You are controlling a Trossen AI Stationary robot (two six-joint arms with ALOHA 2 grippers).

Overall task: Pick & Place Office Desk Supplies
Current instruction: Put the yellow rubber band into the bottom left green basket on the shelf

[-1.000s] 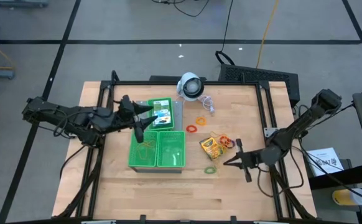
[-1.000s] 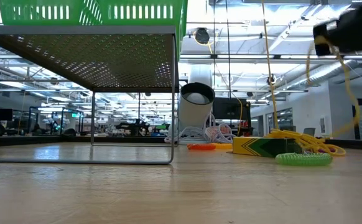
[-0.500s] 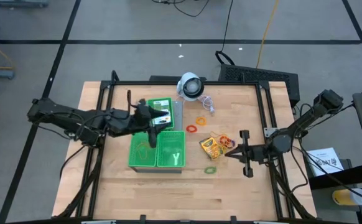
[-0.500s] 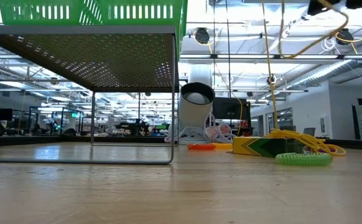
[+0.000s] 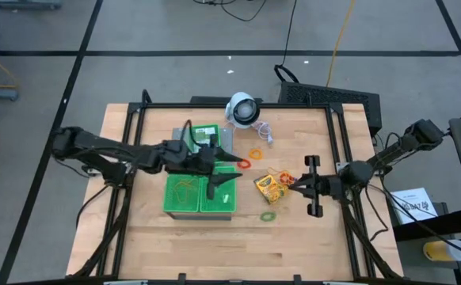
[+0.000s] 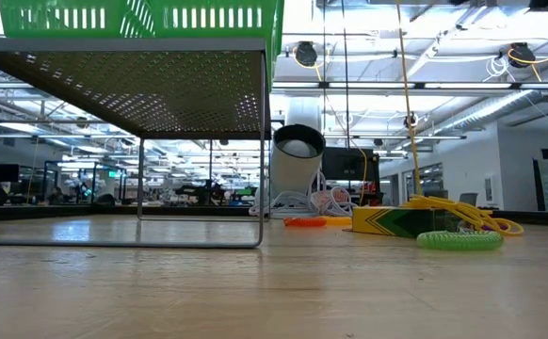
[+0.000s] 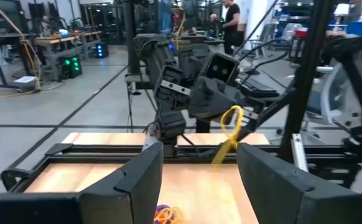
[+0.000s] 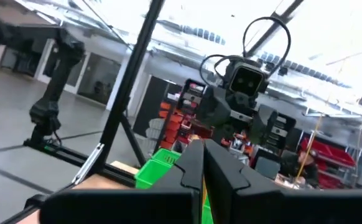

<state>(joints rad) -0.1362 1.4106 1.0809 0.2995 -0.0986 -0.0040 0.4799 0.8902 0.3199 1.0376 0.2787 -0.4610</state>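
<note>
Now, crayon box on the table: we see one flat yellow-and-green crayon box (image 5: 267,187) lying on the bare wood just right of the green tray (image 5: 201,207), its long axis slanted toward the right gripper; from the low view (image 6: 401,221) it shows a yellow end and a dark green zigzag face.
Other crayon box: a green-and-white box face (image 5: 205,136) lies behind the tray, by the left arm.
Rubber bands: thin loops, orange (image 5: 255,153) and red (image 5: 243,164) on the wood between tray and box, a green ribbed one (image 5: 268,215) nearer the front edge, and tan-yellow ones (image 5: 184,190) coiled in the tray's left compartment.
Left gripper (image 5: 219,176): we find it above the tray's right compartment, fingers (image 7: 137,174) partly open, nothing between them.
Right gripper (image 5: 295,185): it is held well above the table, to the right of the crayon box, fingers (image 8: 193,165) pressed together on a yellow band.
Table (image 5: 215,245): pale wooden planks.
</note>
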